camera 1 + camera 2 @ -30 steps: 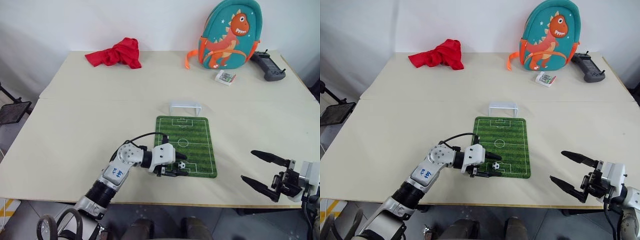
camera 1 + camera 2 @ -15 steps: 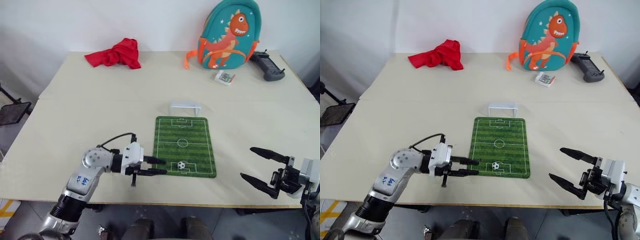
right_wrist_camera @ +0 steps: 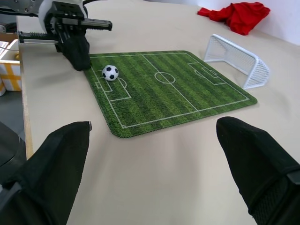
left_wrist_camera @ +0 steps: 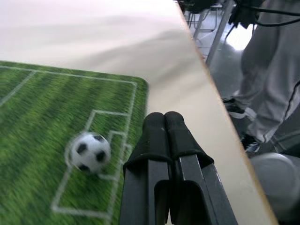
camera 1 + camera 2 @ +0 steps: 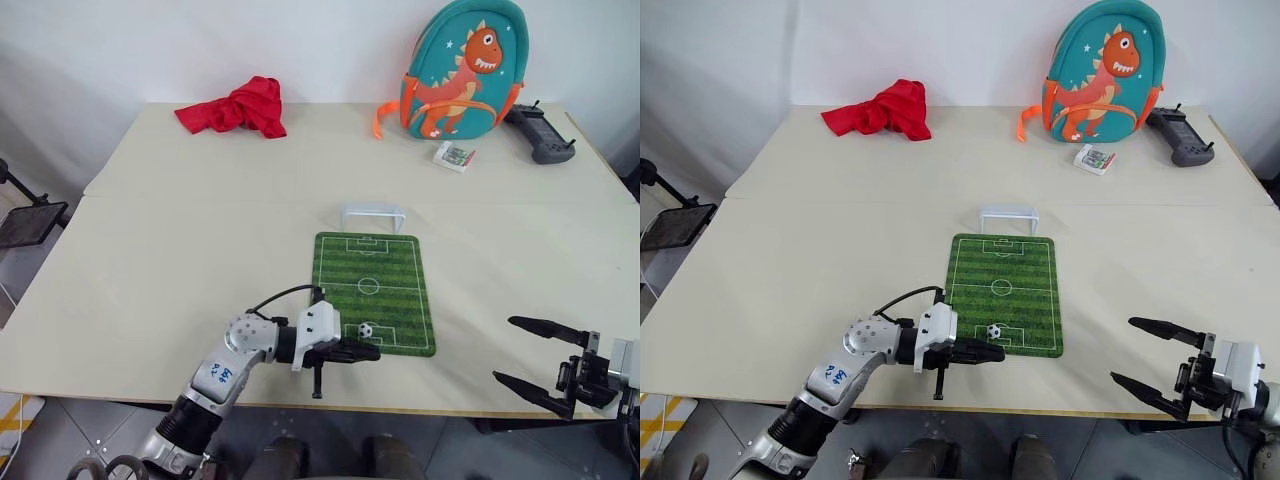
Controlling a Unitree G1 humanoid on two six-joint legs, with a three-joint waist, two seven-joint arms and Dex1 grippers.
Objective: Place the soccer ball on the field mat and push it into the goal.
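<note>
On the field mat (image 5: 375, 291), soccer ball (image 5: 366, 329) just beyond left gripper (image 5: 366, 352) — jaws closed, empty.

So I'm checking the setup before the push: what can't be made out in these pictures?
- Whether the shut left pincer touches the soccer ball: head views too small, left wrist view blurs the ball.
- The label on the small box: too small.
- The goal net: too faint in head views.
- Person's legs in the left wrist view: cut off by the edge.

Soccer ball (image 5: 366, 329) sits lower centre on field mat (image 5: 375, 270); goal (image 5: 372, 214) just above the mat's top edge.
</note>
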